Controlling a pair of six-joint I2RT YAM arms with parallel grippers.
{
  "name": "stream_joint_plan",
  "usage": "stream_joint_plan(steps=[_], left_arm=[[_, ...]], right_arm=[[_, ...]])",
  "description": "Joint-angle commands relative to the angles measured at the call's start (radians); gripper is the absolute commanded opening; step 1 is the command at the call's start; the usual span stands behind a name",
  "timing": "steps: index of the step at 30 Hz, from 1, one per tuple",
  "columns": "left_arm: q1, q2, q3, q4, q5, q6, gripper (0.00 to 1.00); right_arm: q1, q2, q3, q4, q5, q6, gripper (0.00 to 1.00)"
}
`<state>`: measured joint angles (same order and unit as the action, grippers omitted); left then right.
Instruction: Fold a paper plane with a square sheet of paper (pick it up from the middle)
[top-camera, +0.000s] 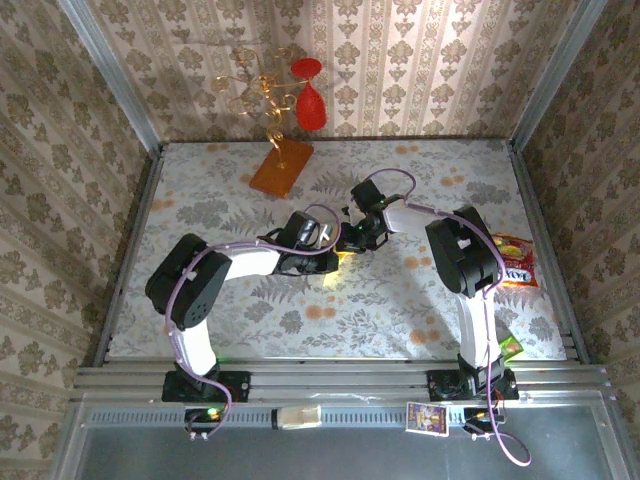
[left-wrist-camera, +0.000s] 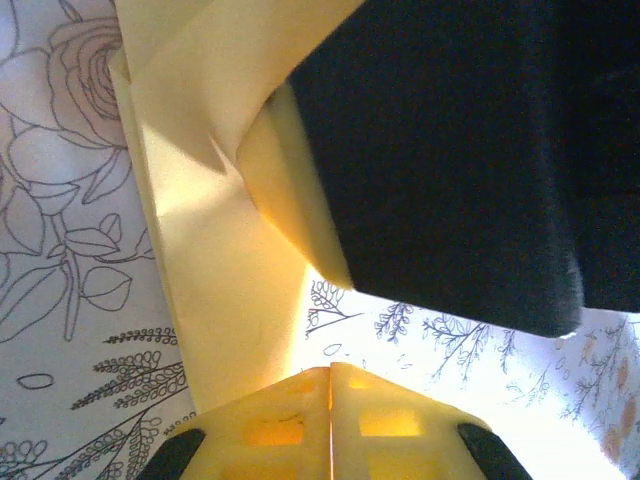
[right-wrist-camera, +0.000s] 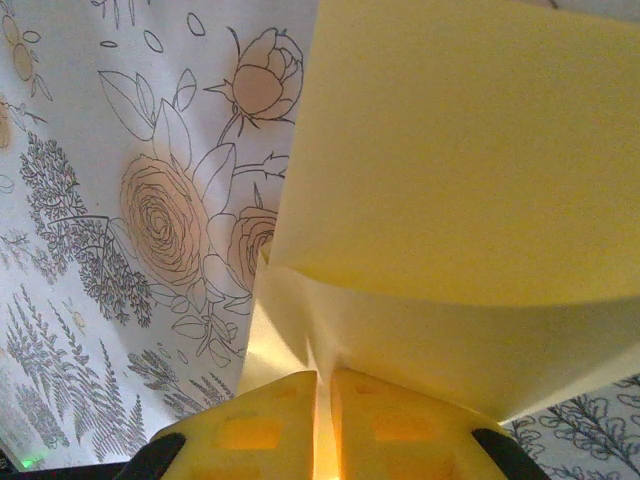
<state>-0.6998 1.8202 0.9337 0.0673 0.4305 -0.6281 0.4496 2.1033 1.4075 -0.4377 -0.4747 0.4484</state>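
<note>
Left gripper (left-wrist-camera: 330, 398) jaws pressed shut, apparently empty, beside the square sheet of paper (right-wrist-camera: 450, 160). Right gripper (right-wrist-camera: 322, 398) jaws narrow, clamped on it. Sheet runs to 11 o'clock from left jaws, 1 o'clock from right. Grippers almost touching, equally near, mid-table (top-camera: 430, 310).

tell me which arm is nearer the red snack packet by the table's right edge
Right. The right arm bends just beside the red snack packet; the left arm stands far across the table.
</note>
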Motion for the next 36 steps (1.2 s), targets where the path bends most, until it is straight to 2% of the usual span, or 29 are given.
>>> stream_joint_plan(steps=[1, 36], left_arm=[[0.003, 0.019, -0.015, 0.022, 0.012, -0.012, 0.08], [-0.037, -0.027, -0.071, -0.062, 0.017, -0.028, 0.07]], right_arm=[[0.003, 0.037, 0.012, -0.055, 0.023, -0.005, 0.16], [0.002, 0.081, 0.062, -0.108, 0.065, 0.013, 0.15]])
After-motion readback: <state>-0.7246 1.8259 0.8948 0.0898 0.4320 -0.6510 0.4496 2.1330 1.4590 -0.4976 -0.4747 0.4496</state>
